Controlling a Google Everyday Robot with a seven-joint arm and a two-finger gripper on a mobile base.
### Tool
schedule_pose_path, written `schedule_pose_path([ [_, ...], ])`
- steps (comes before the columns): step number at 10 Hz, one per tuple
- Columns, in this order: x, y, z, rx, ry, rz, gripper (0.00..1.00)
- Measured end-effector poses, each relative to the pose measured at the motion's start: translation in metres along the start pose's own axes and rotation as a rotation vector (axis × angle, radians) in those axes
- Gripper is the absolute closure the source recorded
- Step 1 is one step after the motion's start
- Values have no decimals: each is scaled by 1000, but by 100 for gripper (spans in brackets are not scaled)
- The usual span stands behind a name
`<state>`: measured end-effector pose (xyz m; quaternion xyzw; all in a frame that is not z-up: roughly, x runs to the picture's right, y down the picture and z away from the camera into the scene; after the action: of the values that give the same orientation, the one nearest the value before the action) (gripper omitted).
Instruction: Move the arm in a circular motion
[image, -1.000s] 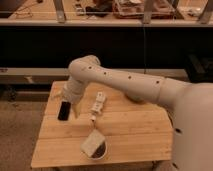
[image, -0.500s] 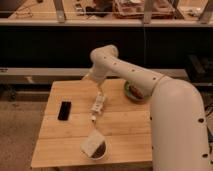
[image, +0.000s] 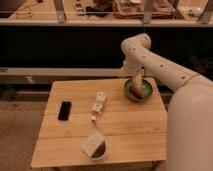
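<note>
here the arm (image: 152, 59) holds its gripper (image: 136, 85) over the green bowl (image: 146, 92)

We found no readable text, label, brand or number: none on the arm (image: 161, 66), whose gripper (image: 136, 86) hung well above the green bowl (image: 148, 90), and none on the white power strip (image: 98, 104) near the gripper or the dark phone (image: 64, 110) lying farther from it.

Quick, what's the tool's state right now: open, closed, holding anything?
Tool: open; it hangs well above the green bowl at the right rear of the table.
</note>
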<state>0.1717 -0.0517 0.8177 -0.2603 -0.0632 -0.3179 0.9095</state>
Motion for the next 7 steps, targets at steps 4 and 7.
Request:
schedule_pose_path([
  [4, -62, 141, -22, -179, -49, 60, 20],
  [7, -207, 165, -42, -140, -183, -15, 20],
])
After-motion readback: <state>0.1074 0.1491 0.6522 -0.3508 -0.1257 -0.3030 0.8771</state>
